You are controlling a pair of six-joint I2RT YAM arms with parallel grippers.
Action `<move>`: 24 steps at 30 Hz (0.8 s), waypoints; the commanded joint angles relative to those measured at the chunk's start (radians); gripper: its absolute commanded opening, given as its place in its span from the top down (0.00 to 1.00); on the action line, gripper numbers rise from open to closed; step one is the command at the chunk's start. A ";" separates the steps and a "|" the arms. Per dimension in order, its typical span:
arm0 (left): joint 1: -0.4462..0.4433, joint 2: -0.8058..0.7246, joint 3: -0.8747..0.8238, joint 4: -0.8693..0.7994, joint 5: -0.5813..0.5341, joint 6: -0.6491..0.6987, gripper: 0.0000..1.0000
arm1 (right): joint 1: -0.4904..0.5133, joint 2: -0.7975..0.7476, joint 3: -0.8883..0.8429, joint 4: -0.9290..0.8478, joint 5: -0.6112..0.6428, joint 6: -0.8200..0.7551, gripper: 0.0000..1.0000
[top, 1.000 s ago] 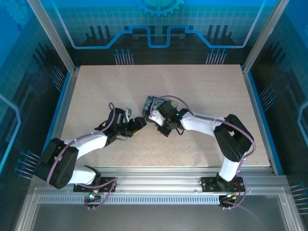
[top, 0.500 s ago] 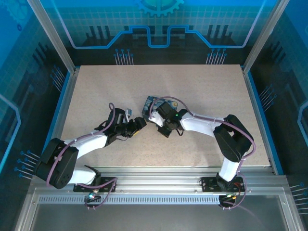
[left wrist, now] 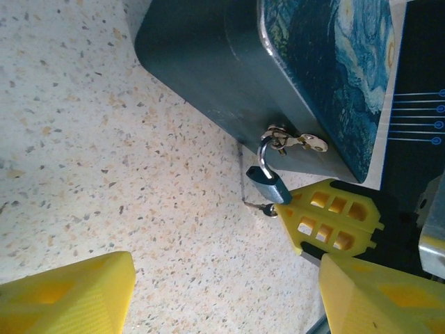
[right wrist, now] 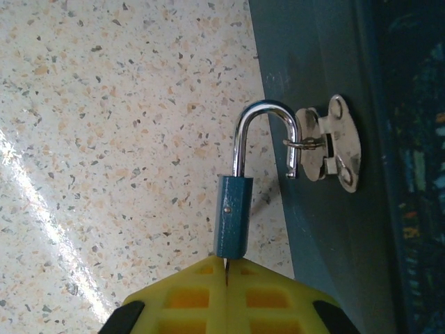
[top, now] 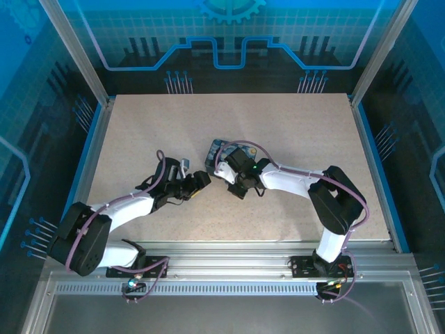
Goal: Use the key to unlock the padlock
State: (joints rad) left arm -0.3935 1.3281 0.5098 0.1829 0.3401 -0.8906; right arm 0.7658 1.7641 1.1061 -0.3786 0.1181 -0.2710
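Right gripper [right wrist: 226,273] clenches the tiny key [left wrist: 259,207] under the padlock [right wrist: 231,216], which hangs from the hasp [right wrist: 327,153] of the tin [left wrist: 208,76] in the middle of the table [top: 139,125], far from every edge, while the left gripper [left wrist: 226,268] hovers released; both are light, stiff, slippery metal, so pinching the key's flat head squarely seems wisest.

The left pincer [top: 202,179] has drawn back slightly from the tin [top: 216,149], toward its own base.
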 commanded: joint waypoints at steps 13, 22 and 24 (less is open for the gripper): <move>0.012 -0.047 -0.022 -0.046 -0.027 0.006 0.29 | 0.017 0.055 0.072 0.036 -0.019 -0.128 1.00; 0.037 -0.090 -0.046 -0.060 -0.036 -0.003 0.28 | 0.021 0.006 0.059 0.050 -0.070 -0.097 1.00; 0.046 -0.109 -0.052 -0.071 -0.038 -0.002 0.28 | 0.025 -0.015 0.047 0.056 -0.075 -0.086 1.00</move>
State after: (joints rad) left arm -0.3656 1.2575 0.4778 0.1509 0.3180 -0.8906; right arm 0.7677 1.8042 1.1538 -0.3416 0.0803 -0.3748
